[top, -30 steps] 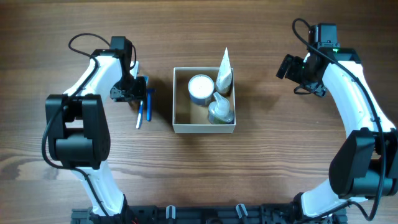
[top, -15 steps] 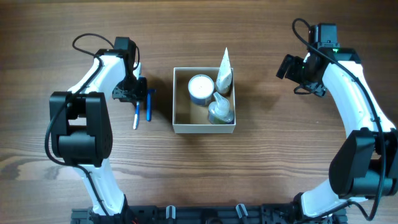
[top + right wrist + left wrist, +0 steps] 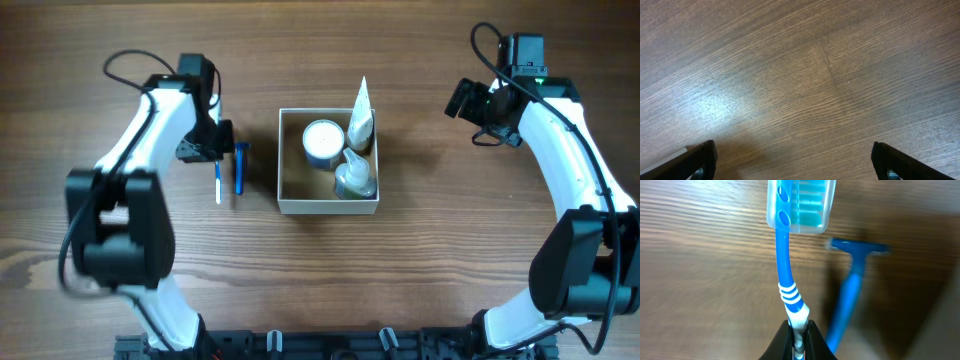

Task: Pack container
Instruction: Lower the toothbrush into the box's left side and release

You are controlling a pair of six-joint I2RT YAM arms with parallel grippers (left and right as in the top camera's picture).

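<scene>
The container [image 3: 328, 207] is a square white-walled box with a tan inside at the table's middle. It holds a white-lidded jar [image 3: 322, 141], a white tube [image 3: 360, 115] and a clear bottle [image 3: 355, 177]. To its left, my left gripper [image 3: 216, 158] [image 3: 799, 336] is shut on the white middle of a blue toothbrush [image 3: 218, 188] [image 3: 784, 262]. The brush's capped head [image 3: 799, 205] points away from the fingers. A blue razor [image 3: 239, 168] [image 3: 850, 287] lies beside it on the table. My right gripper [image 3: 470, 105] [image 3: 800, 165] stands open over bare wood, far right of the container.
The razor lies between the toothbrush and the container's left wall. The tube leans over the container's far right corner. Wood-grain tabletop surrounds everything.
The left jaws have closed on the toothbrush handle, and the brush has turned from slanted to parallel with the razor. The right arm has barely moved.
</scene>
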